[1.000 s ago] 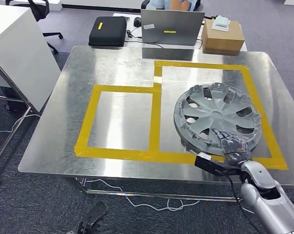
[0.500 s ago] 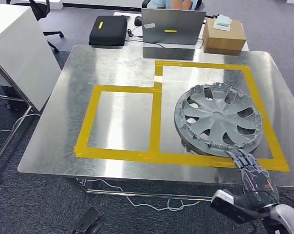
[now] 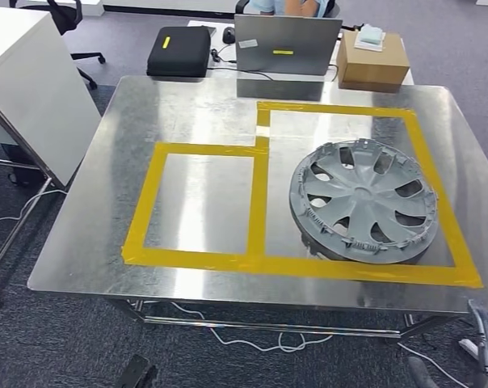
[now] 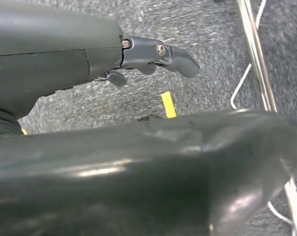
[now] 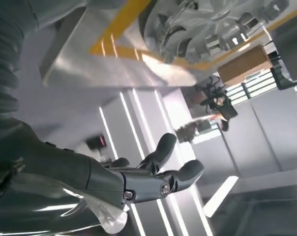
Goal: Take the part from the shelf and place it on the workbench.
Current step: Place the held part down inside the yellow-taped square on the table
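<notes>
A grey plastic wheel cover with curved spokes (image 3: 363,200) lies flat on the shiny metal workbench (image 3: 192,105), inside the larger of two rectangles marked out in yellow tape (image 3: 257,202), the one on the robot's right; its near rim sits just beside the front strip of tape and nothing touches it. The smaller taped rectangle to its left holds nothing but bare metal. The right hand (image 3: 486,339) is low at the near right corner of the head view, below the table edge and well apart from the cover, with its dark fingers (image 5: 165,147) spread and stretched out, released and holding nothing (the right wrist view shows them splayed in open air, clear of the bench, with the cover's rim and the tape visible beyond). The left hand (image 4: 154,56) hangs over grey carpet (image 4: 214,49), its fingers extended and nothing in them, near a thin metal table leg and a white cable (image 4: 247,78) on the floor. Behind the workbench stand an open silver laptop (image 3: 286,44), a black zipped case with a yellow label (image 3: 179,52) and a brown cardboard box (image 3: 372,61) topped by a small pale blue object. A white slanted panel (image 3: 37,97) stands off the bench's left side, and a person sits partly in sight behind the laptop.
</notes>
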Robot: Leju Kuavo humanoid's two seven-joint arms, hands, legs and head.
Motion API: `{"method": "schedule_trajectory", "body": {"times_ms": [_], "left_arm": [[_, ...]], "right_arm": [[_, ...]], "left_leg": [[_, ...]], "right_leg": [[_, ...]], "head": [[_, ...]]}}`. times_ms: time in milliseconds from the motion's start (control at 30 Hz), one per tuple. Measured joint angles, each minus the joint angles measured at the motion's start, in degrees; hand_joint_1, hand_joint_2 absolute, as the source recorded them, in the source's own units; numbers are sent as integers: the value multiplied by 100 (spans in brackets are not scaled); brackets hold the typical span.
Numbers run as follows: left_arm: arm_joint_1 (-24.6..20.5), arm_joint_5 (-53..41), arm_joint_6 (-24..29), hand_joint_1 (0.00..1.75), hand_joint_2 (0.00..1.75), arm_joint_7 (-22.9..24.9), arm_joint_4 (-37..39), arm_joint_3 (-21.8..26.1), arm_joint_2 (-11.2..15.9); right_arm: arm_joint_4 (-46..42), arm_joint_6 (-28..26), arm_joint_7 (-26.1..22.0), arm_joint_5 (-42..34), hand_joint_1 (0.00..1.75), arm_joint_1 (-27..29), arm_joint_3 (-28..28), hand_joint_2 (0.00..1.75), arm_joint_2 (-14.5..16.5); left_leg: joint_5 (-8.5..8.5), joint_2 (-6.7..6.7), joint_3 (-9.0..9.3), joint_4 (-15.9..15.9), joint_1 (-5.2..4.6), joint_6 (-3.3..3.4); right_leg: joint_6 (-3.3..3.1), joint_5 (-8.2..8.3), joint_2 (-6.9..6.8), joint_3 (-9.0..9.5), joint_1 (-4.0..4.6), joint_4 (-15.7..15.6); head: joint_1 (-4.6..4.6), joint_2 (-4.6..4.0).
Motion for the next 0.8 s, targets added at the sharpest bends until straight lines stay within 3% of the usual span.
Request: {"method": "schedule_trajectory", "body": {"times_ms": [67,100,167,233,267,300,333,400,467,533,600,667,733,767,800], "left_arm": [[74,72,36,0,0,-48,1,51,-4],[99,88,48,0,0,-64,1,68,-9],[117,111,69,0,0,-79,1,85,-22],[119,134,86,0,0,-81,2,93,-27],[125,145,91,0,0,-81,2,95,-30],[129,155,95,0,0,-81,2,96,-32],[131,165,97,0,0,-82,2,96,-37],[130,181,98,0,0,-83,2,94,-48],[121,197,98,0,0,-86,2,92,-54],[108,226,99,0,0,-91,2,88,-60],[103,259,101,0,0,-94,2,83,-67],[104,291,104,0,0,-97,2,72,-69],[117,333,108,0,0,-100,2,60,-73],[130,352,109,0,0,-103,2,56,-74],[144,367,109,0,0,-108,2,53,-74]], "right_arm": [[217,-38,-1247,-976,0,-91,-750,175,938],[389,-111,-1604,-1354,0,-176,-1138,175,1295],[869,-265,-1745,-1903,0,-458,-1865,175,1797],[1464,-334,-1670,-2345,0,-819,-2554,175,2180],[1814,-337,-1694,-2558,0,-1018,-2887,175,2316],[2183,-339,-1738,-2773,0,-1218,-3217,175,2431],[2555,-340,-1797,-2959,0,-1416,-3536,175,2526],[3295,-341,-2041,-3268,0,-1814,-4135,175,2681],[4162,-343,-2618,-3412,0,-2326,-4808,175,2801],[5124,-344,-3399,-3238,0,-2939,-5718,175,2906],[5975,-345,-3861,-2887,0,-3477,-6693,175,3004],[6714,-345,-3819,-2603,0,-3852,-7454,175,3080],[7424,-335,-3570,-2363,0,-4076,-7968,175,3141],[7767,-301,-3399,-2241,0,-4160,-8161,175,3173],[8074,-240,-3198,-2130,0,-4229,-8312,175,3198]], "left_leg": [[26,4,38,-67,11,29],[47,7,73,-120,24,51],[88,13,128,-203,55,89],[94,9,126,-212,45,99],[94,8,125,-211,39,99],[95,6,125,-210,34,97],[95,0,129,-208,33,92],[96,-20,140,-200,32,59],[103,-33,135,-177,23,-8],[126,-35,123,-165,29,-78],[77,-29,96,-107,58,-135],[-213,-10,-65,286,73,-179],[-627,0,-370,1050,75,-212],[-748,0,-481,1358,76,-222],[-761,1,-505,1482,75,-222]], "right_leg": [[19,-16,3,16,-5,-4],[31,-68,17,1,-4,55],[53,-344,70,-197,-1,512],[74,-678,108,-562,-4,1264],[80,-740,112,-701,-8,1516],[82,-692,113,-749,-14,1571],[82,-528,114,-672,-19,1377],[71,-127,138,-293,-29,579],[14,59,180,-26,-11,42],[-71,81,191,2,25,-8],[-163,119,159,1,33,-16],[-245,157,111,-12,29,-36],[-282,172,66,-50,43,-30],[-292,178,51,-70,51,-25],[-299,184,42,-87,57,-18]], "head": [[-5,1],[2,1],[30,1],[40,0],[39,0],[38,0],[39,0],[42,0],[33,0],[27,0],[27,0],[16,0],[10,0],[9,0],[6,0]]}}
